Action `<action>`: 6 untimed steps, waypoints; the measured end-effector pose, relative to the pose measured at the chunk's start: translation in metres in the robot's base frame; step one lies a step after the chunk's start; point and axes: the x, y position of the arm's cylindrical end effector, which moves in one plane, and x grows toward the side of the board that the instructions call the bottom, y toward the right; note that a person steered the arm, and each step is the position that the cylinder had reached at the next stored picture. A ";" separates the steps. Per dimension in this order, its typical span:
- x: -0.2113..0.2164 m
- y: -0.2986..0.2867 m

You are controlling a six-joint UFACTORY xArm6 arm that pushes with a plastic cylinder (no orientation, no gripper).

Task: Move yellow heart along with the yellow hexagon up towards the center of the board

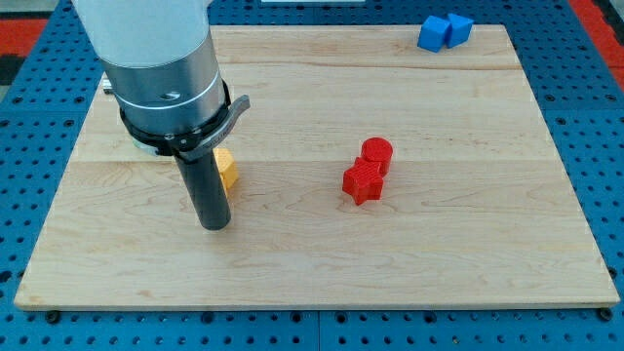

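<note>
Resting on the pale wooden tabletop (468, 244) left of centre, my tip (214, 225), a plain rod end effector with nothing to spread or pinch, stands just beside a partly hidden yellow block (227, 169). Two touching red blocks (368, 173) sit mid-board; two blue blocks (445, 31) occupy the top right corner, blue pegboard (585, 117) surrounding.

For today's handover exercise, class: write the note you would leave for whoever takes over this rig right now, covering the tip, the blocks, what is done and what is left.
My tip rests on the board at the view's left, just below a yellow block.
The rod hides most of that block, so its shape is unclear; only one yellow block shows.
Two red blocks touch near the centre; two blue blocks sit at the top right.
Done: cannot tell.
Left: push both yellow blocks toward the centre.
</note>
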 end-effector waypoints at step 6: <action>-0.088 -0.003</action>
